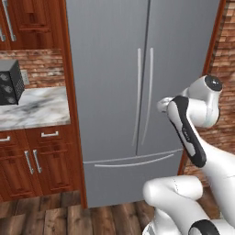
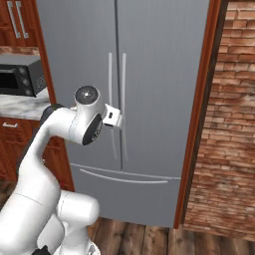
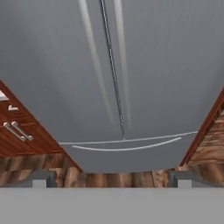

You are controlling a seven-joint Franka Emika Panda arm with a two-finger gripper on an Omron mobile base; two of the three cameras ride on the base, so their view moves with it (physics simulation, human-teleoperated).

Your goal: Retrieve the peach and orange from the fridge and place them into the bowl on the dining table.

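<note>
The fridge point(image 1: 110, 92) point(image 2: 159, 69) point(image 3: 166, 65) stands straight ahead, tall and grey-silver, with both upper doors shut. Its two long curved handles point(image 1: 143, 96) point(image 2: 116, 99) meet at the centre seam, above a lower drawer with a wide handle point(image 3: 127, 148). With the doors shut, the peach and the orange are hidden. The bowl and the dining table are out of view. My gripper point(image 3: 111, 180) is open and empty, a short way in front of the doors at about handle height. My hand point(image 2: 113, 117) points at the seam.
Left of the fridge a marble wall counter point(image 1: 34, 108) carries a dark microwave point(image 1: 10, 82) point(image 2: 20, 74), with red wood drawers and cabinets point(image 1: 32, 160) below. A brick wall point(image 2: 229, 129) flanks the fridge on the right. Wood floor point(image 1: 92, 218) lies in front.
</note>
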